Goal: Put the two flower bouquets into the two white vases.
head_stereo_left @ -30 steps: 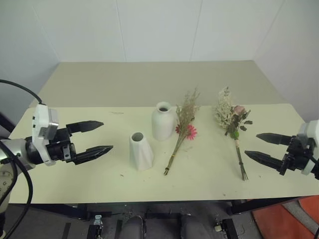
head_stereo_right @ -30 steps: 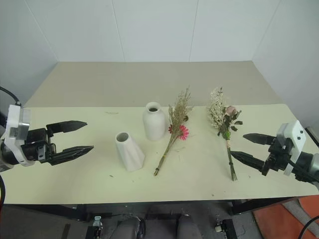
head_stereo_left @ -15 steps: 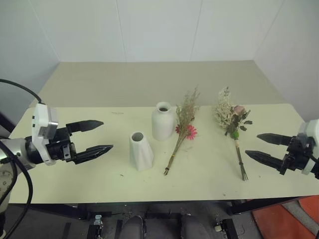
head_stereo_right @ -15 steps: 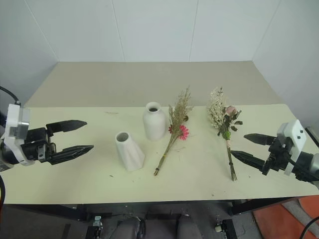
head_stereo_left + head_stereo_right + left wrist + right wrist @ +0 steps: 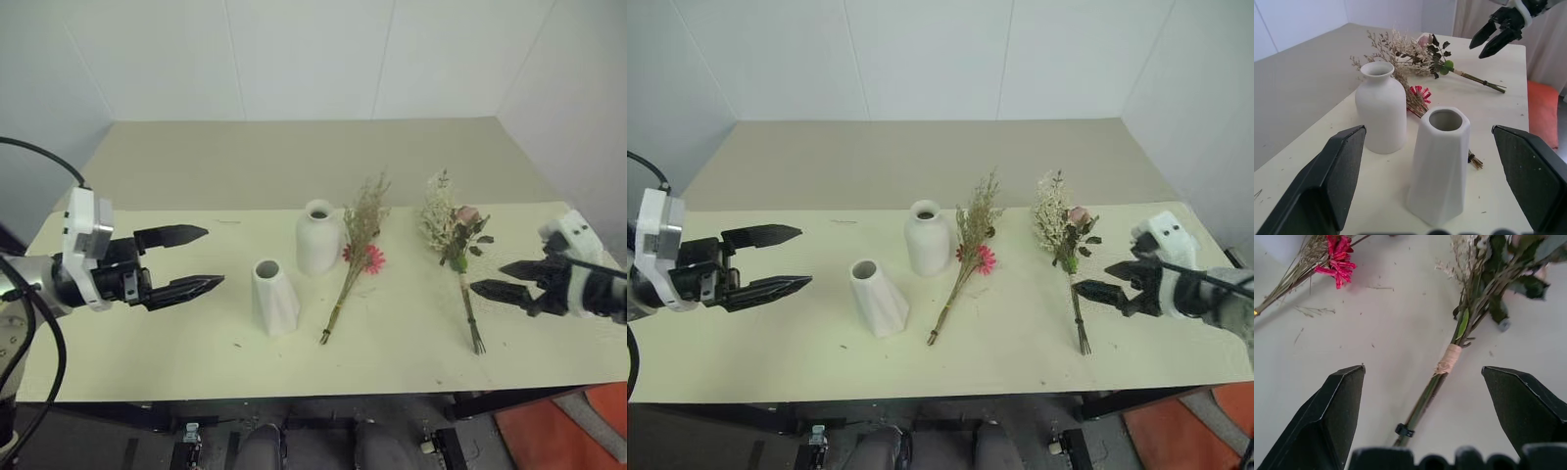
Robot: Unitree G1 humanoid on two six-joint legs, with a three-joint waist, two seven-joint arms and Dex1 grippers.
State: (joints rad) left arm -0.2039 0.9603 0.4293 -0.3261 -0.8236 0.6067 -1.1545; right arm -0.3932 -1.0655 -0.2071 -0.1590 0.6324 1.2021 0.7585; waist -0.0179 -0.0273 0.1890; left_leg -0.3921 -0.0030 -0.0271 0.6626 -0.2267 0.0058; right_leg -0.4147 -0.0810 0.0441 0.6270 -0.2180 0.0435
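The left gripper [image 5: 201,259] hangs over the worktop [image 5: 147,333] at its nine o'clock edge, jaws spread and holding nothing, aimed toward three o'clock at the two vases; it looks parked there, perhaps ready to steady one of them. The slanted cone vase [image 5: 273,296] stands upright nearest it, mouth open to the ceiling, and the rounded bottle vase [image 5: 318,238] stands just beyond, at about one o'clock from the cone, near it but apart. Both are empty, so nothing has gone in yet. Beside the bottle, touching or nearly so, the thin bouquet [image 5: 355,257] with its red daisy lies flat, heads toward twelve o'clock and stem ends toward six. Well apart at three o'clock lies the fuller bouquet [image 5: 454,238], laid the same way, its stems [image 5: 1422,401] bound with tan tape and a small black tie. The right gripper [image 5: 502,281] leans down at those stems from three o'clock, jaws spread wide either side of them but not touching, seemingly lined up for a pinch.
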